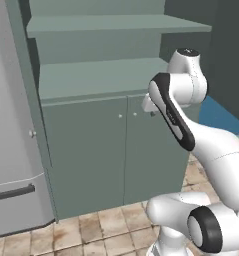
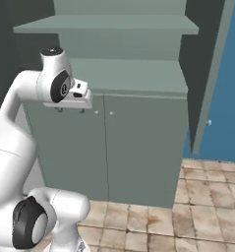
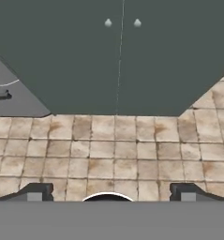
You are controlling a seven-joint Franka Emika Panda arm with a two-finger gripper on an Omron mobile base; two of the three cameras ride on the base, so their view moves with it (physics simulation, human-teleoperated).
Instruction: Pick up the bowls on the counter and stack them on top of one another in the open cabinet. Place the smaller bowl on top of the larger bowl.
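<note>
The grey-green cabinet [image 1: 91, 75] [image 2: 129, 74] stands open in front of me, and the two wide shelves I can see are bare. Its lower double doors [image 3: 118, 61] are shut, with two small pale knobs [image 3: 108, 22]. My gripper [image 2: 71, 110] hangs in front of the upper edge of those lower doors, pointing down at the floor. In the hand view the gripper [image 3: 111, 193] is open, its fingertips [image 3: 36, 192] wide apart with nothing between them. Both bowls and the counter are out of view.
An open cabinet door [image 2: 212, 74] juts out on the right, another [image 1: 28, 75] on the left. A grey steel appliance [image 1: 11, 150] with a dark handle stands left of the cabinet. A blue wall [image 2: 232, 98] lies to the right. A tan tiled floor [image 3: 113, 150] lies below.
</note>
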